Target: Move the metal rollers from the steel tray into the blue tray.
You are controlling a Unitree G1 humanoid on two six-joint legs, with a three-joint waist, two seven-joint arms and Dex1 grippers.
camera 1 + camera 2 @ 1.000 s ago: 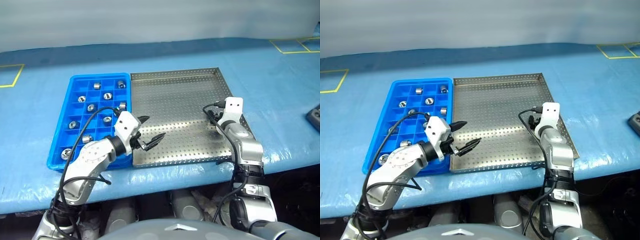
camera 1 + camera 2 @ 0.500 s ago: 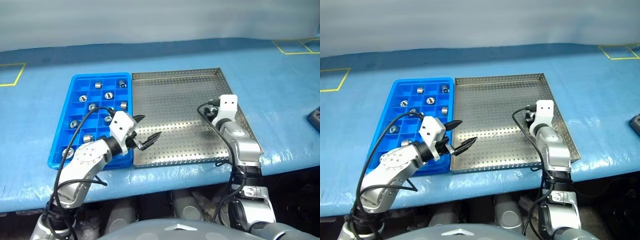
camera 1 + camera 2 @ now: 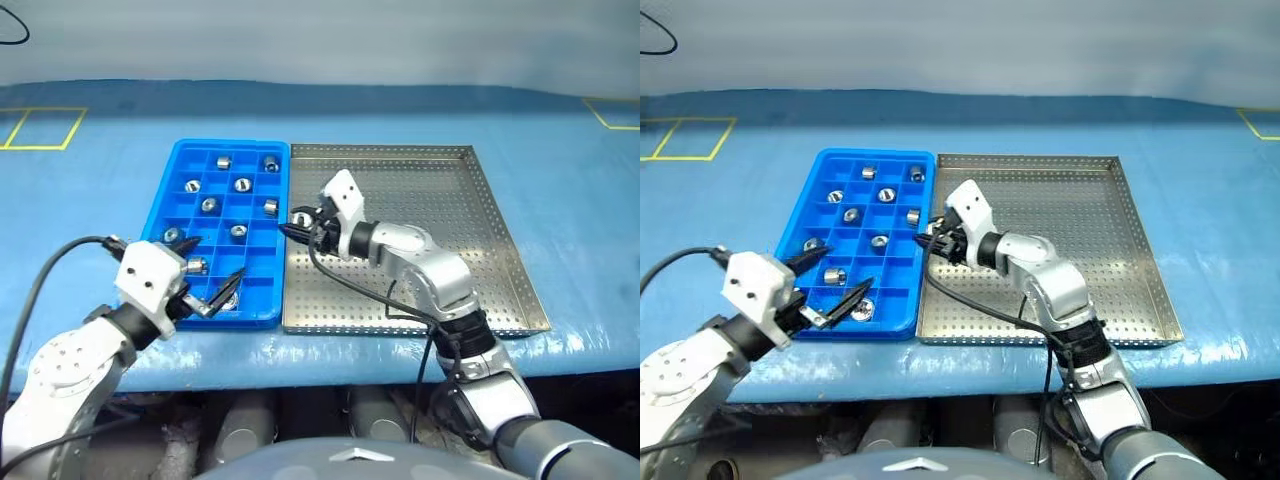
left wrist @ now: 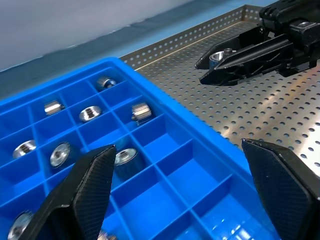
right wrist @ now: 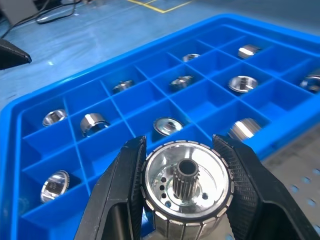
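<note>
At the blue tray's [image 3: 232, 300] edge, right gripper [image 3: 296, 224] pinches the last metal roller [image 5: 186, 186]; steel tray [image 3: 480, 250] otherwise bare; left gripper [image 3: 205, 285] spread.

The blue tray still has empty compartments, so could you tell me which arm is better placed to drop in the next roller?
The right. Its gripper is shut on a metal roller at the blue tray's edge, while the left gripper hangs open and empty over the tray's near end.
</note>
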